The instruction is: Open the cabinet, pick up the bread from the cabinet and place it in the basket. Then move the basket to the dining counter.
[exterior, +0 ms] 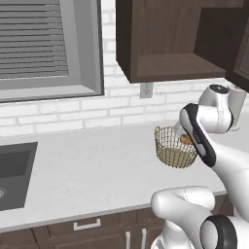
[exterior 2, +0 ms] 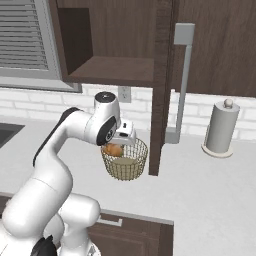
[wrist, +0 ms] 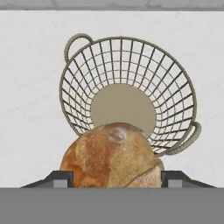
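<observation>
Gripper: the gripper (exterior 2: 116, 145) hangs over the rim of the basket, pointing down into it; in the hand view its two dark fingertips (wrist: 61, 180) stand on either side of the bread.
Jaws: spread wide, one on each flank of the bread and tight against it; gripping the bread.
Bread: the golden-brown bread (wrist: 113, 156) sits between the fingertips, above the basket's opening; from the right base view the bread (exterior 2: 113, 149) shows at rim level on the basket's left side, under the hand.
Basket: the round wire basket (wrist: 175, 92) stands upright on the worktop, directly below the gripper, with its beige base visible through the mesh; it has two loop handles. In the left base view the basket (exterior: 171, 148) is partly covered by the arm.
Worktop: the grey worktop (exterior: 92, 170) carries the basket; a dark sink (exterior: 14, 172) is set well to the left.
Cabinet: the dark brown cabinet (exterior 2: 107, 47) hangs above the basket with its door (exterior 2: 161, 95) swung open, edge-on just right of the basket; its shelf is bare.
Paper towel roll: a paper towel roll (exterior 2: 220, 129) stands upright far right, near the brick wall.
</observation>
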